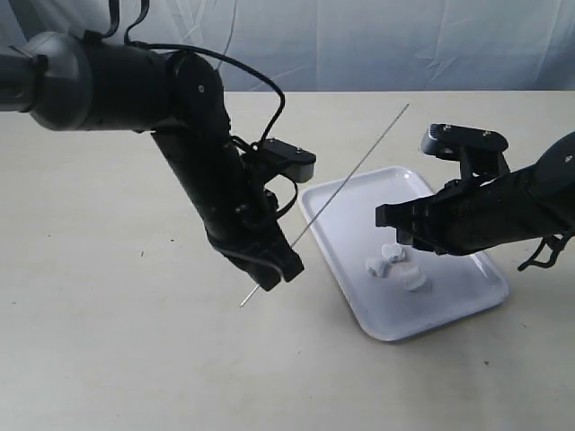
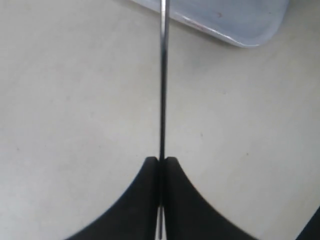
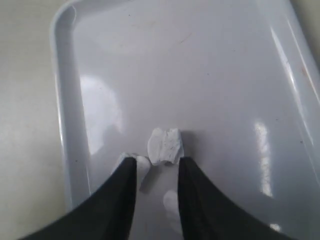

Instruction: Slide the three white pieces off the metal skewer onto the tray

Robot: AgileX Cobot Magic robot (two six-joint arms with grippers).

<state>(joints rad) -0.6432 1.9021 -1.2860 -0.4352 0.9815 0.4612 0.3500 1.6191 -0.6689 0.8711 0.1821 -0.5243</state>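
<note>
My left gripper [image 1: 277,269] is shut on the metal skewer [image 1: 346,187], which slants up and to the right over the tray's far-left corner; no pieces show on it. In the left wrist view the skewer [image 2: 162,80] runs straight out from the closed fingertips [image 2: 162,161]. The three white pieces [image 1: 395,266] lie loose on the white tray [image 1: 467,292]. My right gripper [image 1: 402,224] hovers open just above them. In the right wrist view one piece [image 3: 166,145] lies just beyond the fingertips, another [image 3: 142,167] beside one finger, the third [image 3: 172,202] between the fingers.
The beige tabletop [image 1: 108,296] surrounds the tray. A pale curtain [image 1: 377,40] hangs behind the table. The tray's corner [image 2: 240,25] shows at the far end of the left wrist view.
</note>
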